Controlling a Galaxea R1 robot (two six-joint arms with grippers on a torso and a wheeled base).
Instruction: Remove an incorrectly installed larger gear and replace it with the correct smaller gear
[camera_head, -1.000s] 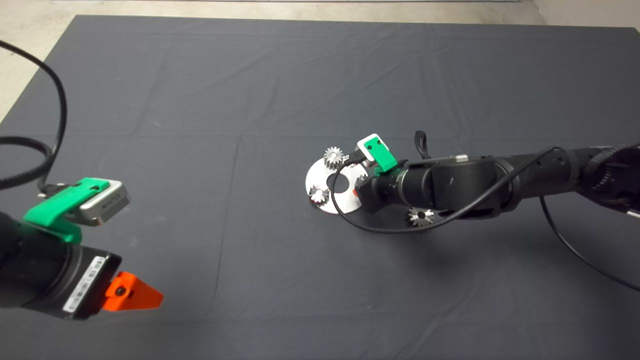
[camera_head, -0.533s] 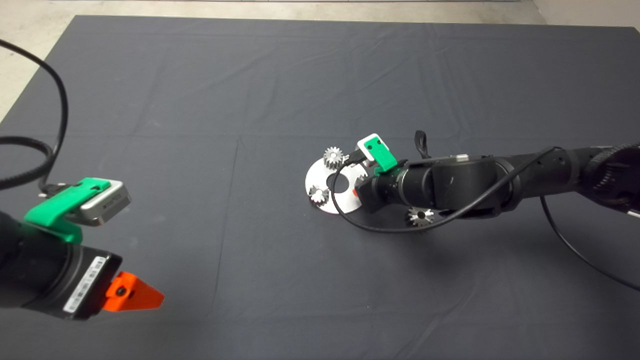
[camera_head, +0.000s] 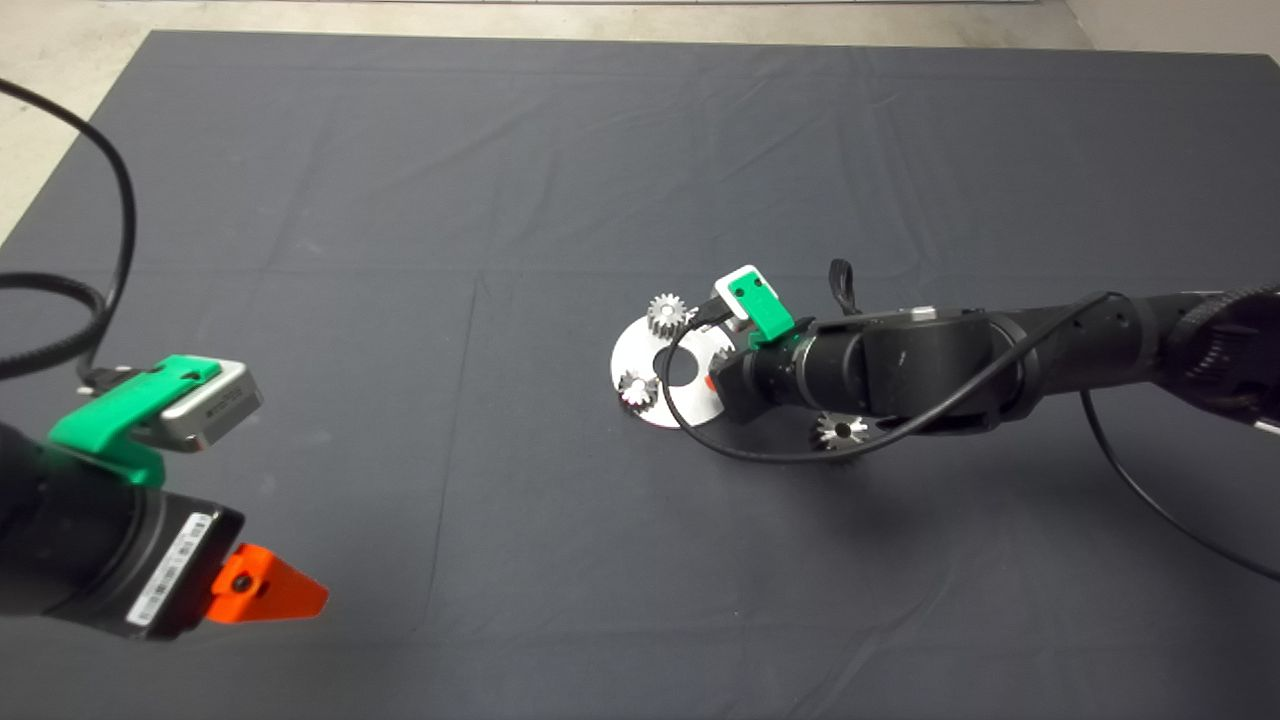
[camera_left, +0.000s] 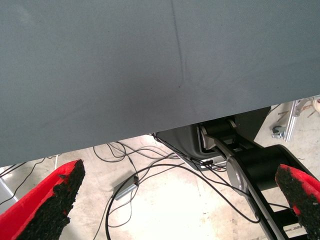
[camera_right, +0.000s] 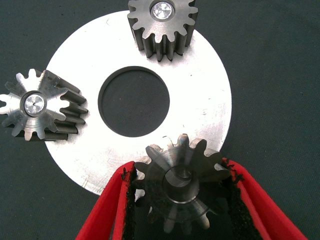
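Observation:
A round silver plate (camera_head: 628, 352) with a centre hole lies mid-mat and also shows in the right wrist view (camera_right: 205, 110). Two small gears (camera_head: 670, 315) (camera_head: 637, 388) stand on its pegs. My right gripper (camera_head: 712, 374) is over the plate's right edge. In the right wrist view it (camera_right: 179, 169) is shut on the smaller gear (camera_right: 182, 192), pads against the teeth on both sides, and no peg shows in the gear's centre. The larger gear (camera_head: 842, 430) lies flat on the mat under my right arm. My left gripper (camera_head: 268, 590) is parked at the lower left, open and empty (camera_left: 182, 172).
A black cable (camera_head: 700, 440) loops from the right wrist back to the right arm. In the left wrist view, the floor beyond the mat edge shows cables (camera_left: 150, 190) and the robot's base (camera_left: 250, 160).

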